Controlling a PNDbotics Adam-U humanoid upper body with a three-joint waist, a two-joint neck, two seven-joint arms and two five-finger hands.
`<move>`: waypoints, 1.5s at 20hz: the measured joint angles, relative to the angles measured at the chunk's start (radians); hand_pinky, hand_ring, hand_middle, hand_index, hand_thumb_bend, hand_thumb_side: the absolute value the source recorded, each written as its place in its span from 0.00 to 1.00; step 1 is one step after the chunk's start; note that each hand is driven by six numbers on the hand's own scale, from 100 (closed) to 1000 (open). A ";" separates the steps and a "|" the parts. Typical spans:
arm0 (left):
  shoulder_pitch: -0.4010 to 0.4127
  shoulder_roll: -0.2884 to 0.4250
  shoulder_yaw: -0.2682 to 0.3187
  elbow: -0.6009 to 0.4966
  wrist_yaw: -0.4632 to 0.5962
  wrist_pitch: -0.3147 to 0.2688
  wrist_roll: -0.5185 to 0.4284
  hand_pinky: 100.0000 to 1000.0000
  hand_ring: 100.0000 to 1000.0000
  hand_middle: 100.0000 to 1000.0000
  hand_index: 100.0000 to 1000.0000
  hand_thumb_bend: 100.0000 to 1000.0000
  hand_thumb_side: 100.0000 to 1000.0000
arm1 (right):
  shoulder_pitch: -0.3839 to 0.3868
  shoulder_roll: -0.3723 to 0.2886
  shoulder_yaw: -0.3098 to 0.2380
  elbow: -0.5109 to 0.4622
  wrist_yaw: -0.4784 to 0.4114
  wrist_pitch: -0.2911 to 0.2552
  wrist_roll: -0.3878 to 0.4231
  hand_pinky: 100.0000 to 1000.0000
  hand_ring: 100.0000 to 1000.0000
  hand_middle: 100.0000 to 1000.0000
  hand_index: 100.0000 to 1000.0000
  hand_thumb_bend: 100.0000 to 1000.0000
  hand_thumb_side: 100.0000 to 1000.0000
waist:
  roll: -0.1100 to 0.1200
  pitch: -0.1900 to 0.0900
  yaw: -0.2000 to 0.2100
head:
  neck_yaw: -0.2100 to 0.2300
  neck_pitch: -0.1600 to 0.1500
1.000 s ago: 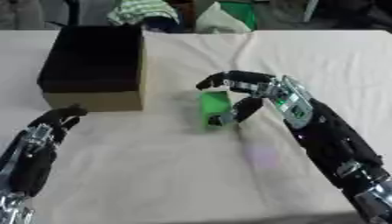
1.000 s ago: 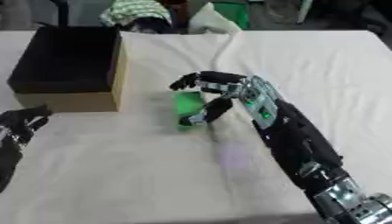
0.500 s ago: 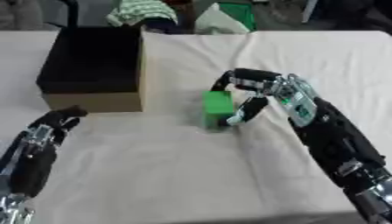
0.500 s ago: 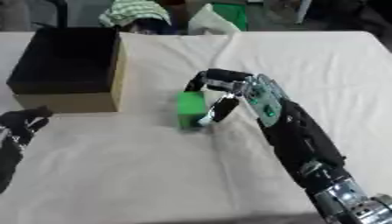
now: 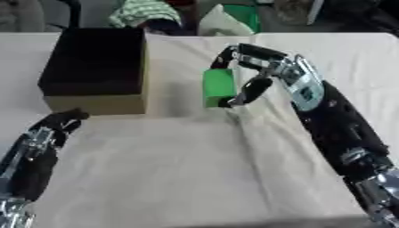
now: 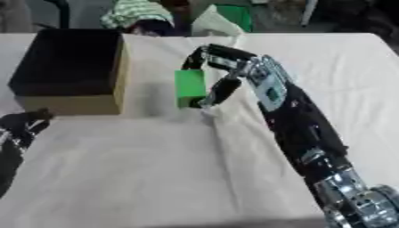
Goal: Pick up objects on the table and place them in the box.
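Now the right hand (image 5: 269, 73) is curled round the green block (image 5: 219, 87), fingers hooked over its far top edge and the thumb pressed against its right side; the block is held up off the table, right of the box (image 5: 96, 67), with a gap wider than the block between them. Half a second ago the block sat on the table; it has since been lifted, and the cloth under it has rucked into a fold running toward the near edge. The block's base is clear of the table (image 5: 179, 169); part of its right face is hidden by the thumb. The left hand (image 5: 56, 122) rests near the lower left, fingers curled and holding nothing; bare cloth lies open across the whole near half.
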 measured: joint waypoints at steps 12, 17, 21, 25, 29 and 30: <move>-0.017 0.000 -0.017 0.000 0.010 0.002 -0.018 1.00 0.99 0.68 0.72 0.00 0.81 | -0.221 0.160 -0.109 0.143 0.220 -0.072 -0.072 0.74 0.54 0.26 0.51 0.34 0.00 | 0.003 0.006 0.077 | -0.041 -0.020; -0.029 0.000 -0.026 -0.001 0.015 0.003 -0.029 1.00 0.99 0.68 0.72 0.00 0.81 | -0.241 0.243 -0.168 0.163 0.362 -0.076 -0.076 0.74 0.55 0.30 0.55 0.34 0.00 | -0.002 0.014 0.121 | -0.062 -0.036; -0.034 0.000 -0.032 -0.001 0.017 0.003 -0.036 1.00 0.99 0.68 0.72 0.00 0.81 | -0.241 0.292 -0.226 0.153 0.466 -0.077 -0.081 0.74 0.55 0.35 0.60 0.33 0.00 | -0.003 0.020 0.152 | -0.077 -0.045; -0.036 0.000 -0.035 -0.004 0.018 0.003 -0.039 1.00 0.99 0.68 0.72 0.00 0.81 | -0.240 0.322 -0.274 0.115 0.560 -0.048 -0.150 0.74 0.57 0.46 0.69 0.35 0.00 | -0.003 0.021 0.163 | -0.086 -0.047; -0.037 0.000 -0.037 -0.007 0.018 0.003 -0.040 1.00 0.99 0.68 0.72 0.00 0.81 | -0.233 0.339 -0.300 0.089 0.663 0.005 -0.266 0.77 0.67 0.72 0.84 0.39 0.03 | -0.002 0.025 0.166 | -0.088 -0.053; -0.037 0.000 -0.037 -0.007 0.018 0.003 -0.040 1.00 0.99 0.68 0.72 0.00 0.81 | -0.230 0.343 -0.302 0.089 0.685 0.014 -0.288 0.79 0.70 0.77 0.86 0.41 0.07 | -0.002 0.025 0.166 | -0.088 -0.054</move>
